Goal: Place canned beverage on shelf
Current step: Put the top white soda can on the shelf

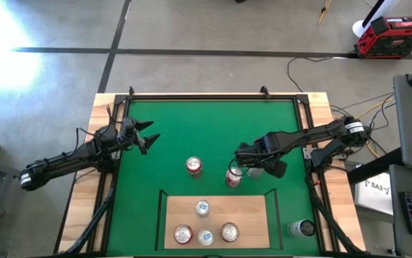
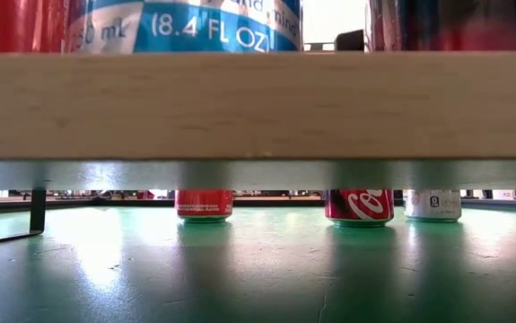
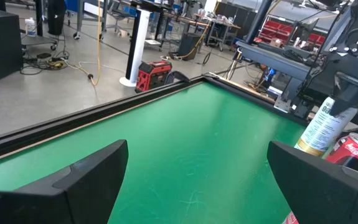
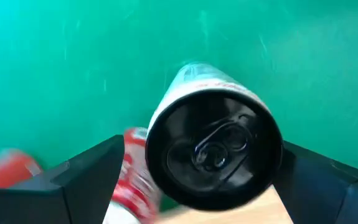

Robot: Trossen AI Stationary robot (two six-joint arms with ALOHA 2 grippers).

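- Right end effector (image 1: 240,170), mid-mat above the green mat (image 1: 213,129), open over a white can (image 1: 233,176) just beyond the shelf (image 1: 248,211).
- Left end effector (image 1: 152,131) at the mat's left edge, fingers spread wide, empty.
- Four cans upright on the shelf; two red cans (image 1: 193,166) standing nearby.

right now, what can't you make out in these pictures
- Low view: the shelf board blocks the middle. The Coca-Cola can beyond it shows only its lower body, and the blue-labelled can on it is cut off by the top edge.
- Right wrist view: the red can behind the near can is blurred, so its label is unreadable.
- High view: whether the near can by the right hand is off the mat is unclear.
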